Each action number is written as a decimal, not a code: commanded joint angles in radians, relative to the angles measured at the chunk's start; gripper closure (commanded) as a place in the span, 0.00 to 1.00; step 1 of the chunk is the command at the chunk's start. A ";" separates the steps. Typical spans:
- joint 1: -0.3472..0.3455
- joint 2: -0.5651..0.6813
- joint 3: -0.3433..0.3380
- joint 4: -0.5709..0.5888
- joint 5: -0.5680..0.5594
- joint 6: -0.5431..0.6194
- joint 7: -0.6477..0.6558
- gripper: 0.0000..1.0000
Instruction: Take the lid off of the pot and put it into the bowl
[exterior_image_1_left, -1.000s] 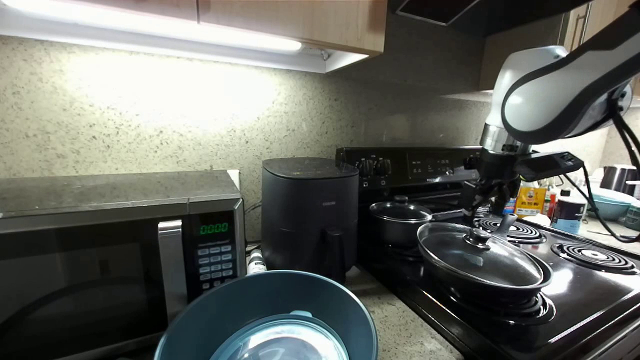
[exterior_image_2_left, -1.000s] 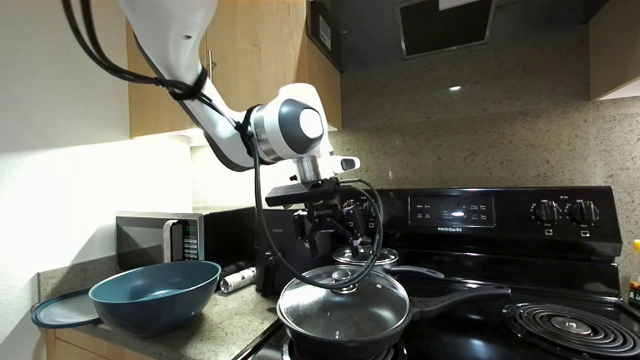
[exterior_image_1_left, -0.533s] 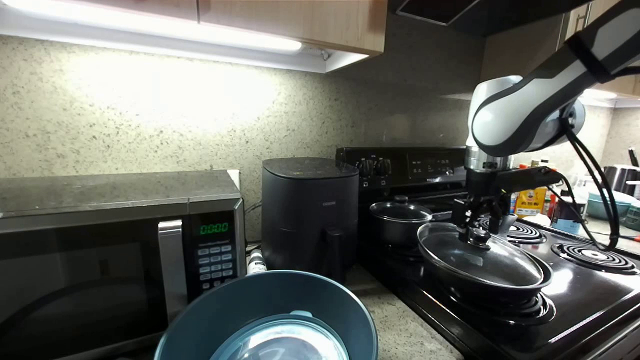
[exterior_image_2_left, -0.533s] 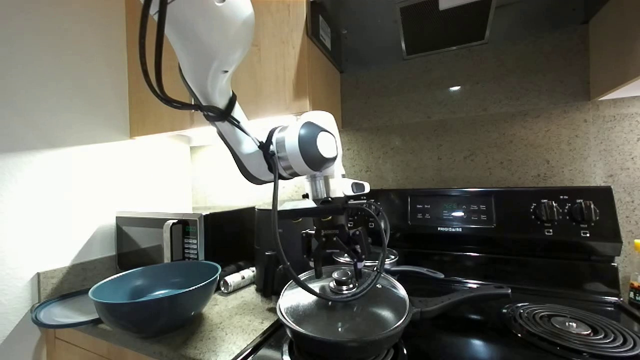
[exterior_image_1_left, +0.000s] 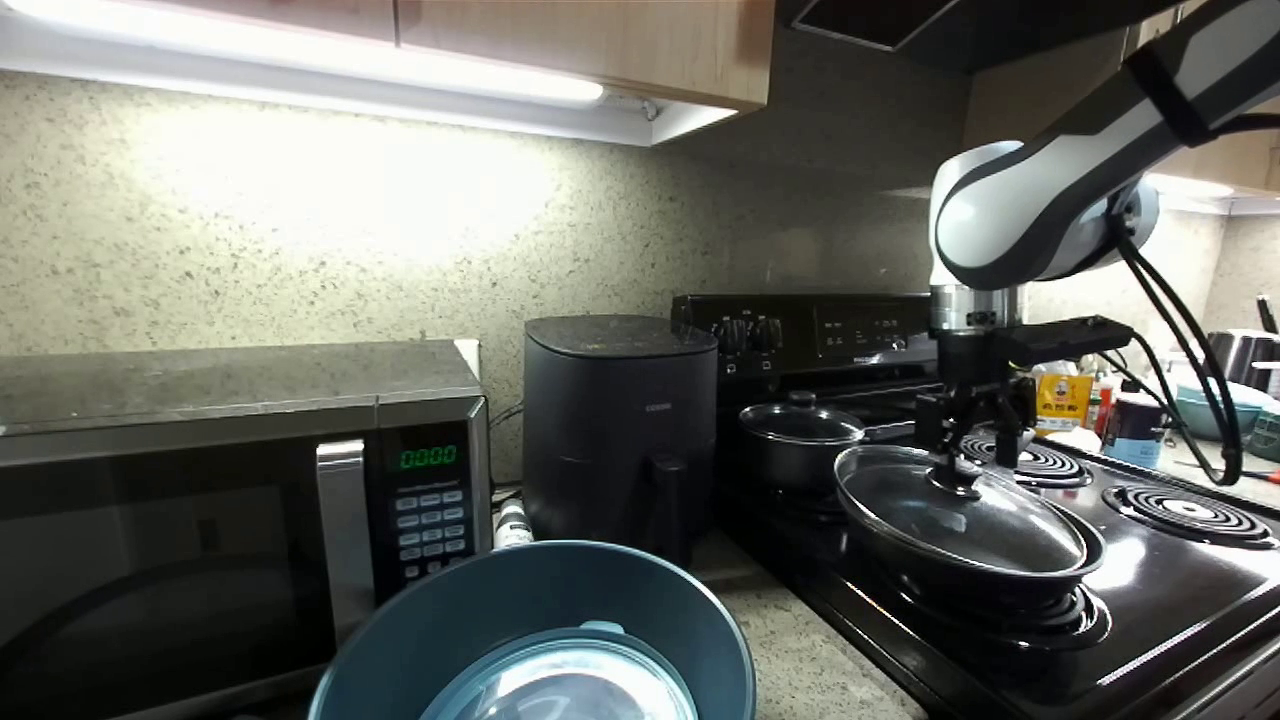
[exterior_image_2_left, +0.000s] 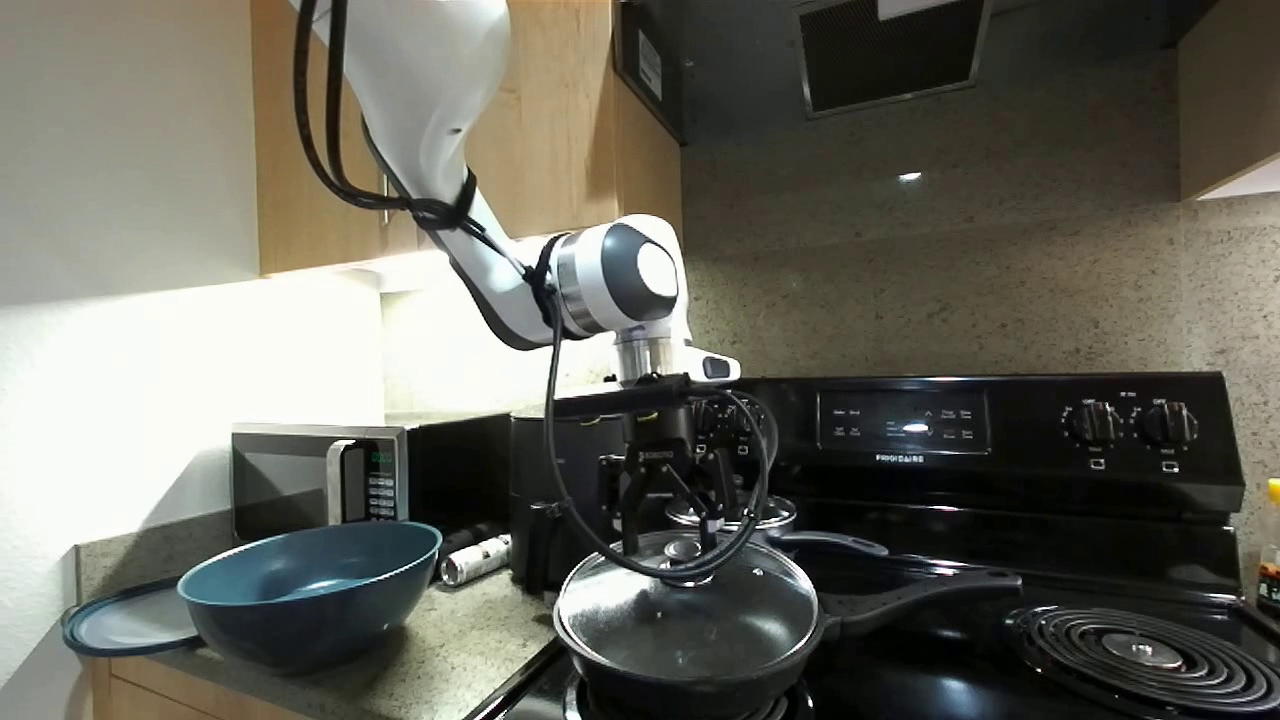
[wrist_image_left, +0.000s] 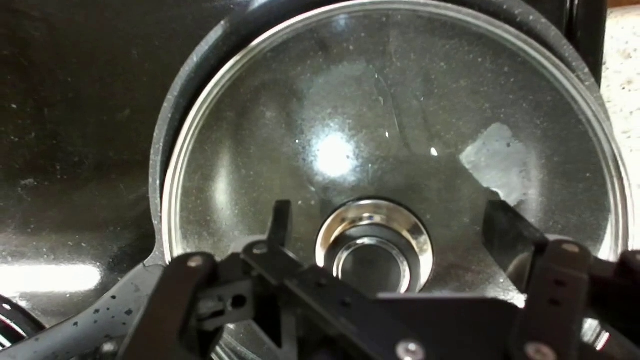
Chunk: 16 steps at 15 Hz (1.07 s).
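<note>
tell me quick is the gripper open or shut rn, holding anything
Gripper: open, straddling the lid knob with a gap on each side, holding nothing.

The bowl (exterior_image_1_left: 500, 590), cropped in an exterior view, hides part of a blue-rimmed disc (exterior_image_2_left: 130, 617) near the front left corner of the bench (exterior_image_2_left: 475, 640). In the wrist view, the claw (wrist_image_left: 387, 217) covers part of the lid (wrist_image_left: 400, 110); the pot (wrist_image_left: 201, 51) has its handle (wrist_image_left: 97, 315) cropped.

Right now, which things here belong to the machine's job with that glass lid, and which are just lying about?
Part of the job:
the glass lid
the wide black pot it sits on
the blue bowl it should go into
the pincer, open and straddling the lid's knob

Just lying about:
microwave
dark air fryer
smaller lidded pot
yellow packet
</note>
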 joint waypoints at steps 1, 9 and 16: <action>-0.006 -0.005 0.005 -0.002 -0.018 0.015 -0.001 0.00; -0.005 0.011 0.006 -0.004 -0.006 0.051 -0.020 0.00; -0.007 0.030 0.006 0.006 0.011 0.091 -0.046 0.26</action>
